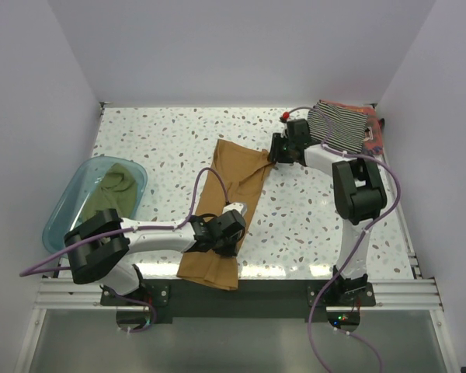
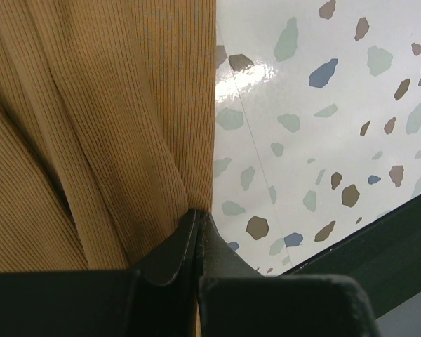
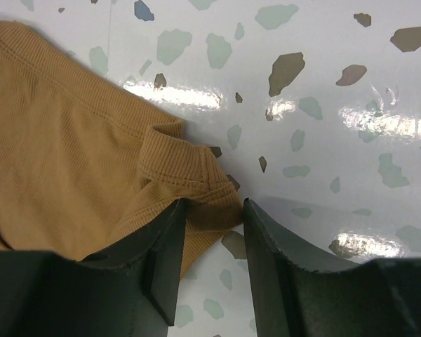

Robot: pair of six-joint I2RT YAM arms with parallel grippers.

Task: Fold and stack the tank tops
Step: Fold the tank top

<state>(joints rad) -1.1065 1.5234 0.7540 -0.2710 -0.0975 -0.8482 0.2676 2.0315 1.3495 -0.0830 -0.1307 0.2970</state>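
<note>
Bright even overhead light, soft faint shadows, white glare patches on glossy table [image 3: 379, 123], pale strip along its far edge, wrist views sharp on tank top [image 2: 91, 140] ribbing, no visible blur.

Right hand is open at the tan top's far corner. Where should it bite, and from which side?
I'd grip the ribbed corner of the tan tank top, coming in at a slant from the right with the right hand: that corner is bunched up in a raised fold and sticks out between its open fingers. The left hand holds the near end.

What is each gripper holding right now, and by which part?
Left gripper pinches the tan tank top at its side edge. Right gripper is open astride its ribbed corner, not clamped.
</note>
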